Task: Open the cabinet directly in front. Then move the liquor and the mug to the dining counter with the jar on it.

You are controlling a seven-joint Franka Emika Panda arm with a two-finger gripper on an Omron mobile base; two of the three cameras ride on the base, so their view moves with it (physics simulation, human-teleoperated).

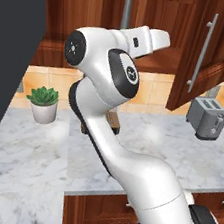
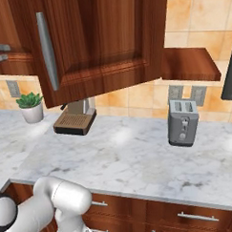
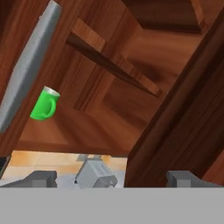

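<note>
The cabinet [image 1: 156,59] stands open: its right door [image 2: 100,42] is swung out, with its long grey handle [image 2: 47,51] facing me. In the hand view the green mug [image 3: 43,105] stands on the cabinet's bottom shelf, close behind the left door's grey handle [image 3: 30,65]. My gripper [image 3: 113,179] is open with nothing between its fingers. It is held in front of the opening, apart from the mug, and shows at the left edge of the right base view [image 2: 4,52]. The liquor, the dining counter and the jar are out of view.
Under the cabinet runs a marble worktop [image 2: 138,155] with a grey toaster [image 2: 183,122], a coffee machine [image 2: 75,120] and a potted plant [image 1: 43,103]. The open right door [image 3: 188,109] stands close on the gripper's right. A dark tall panel [image 1: 12,44] fills the left.
</note>
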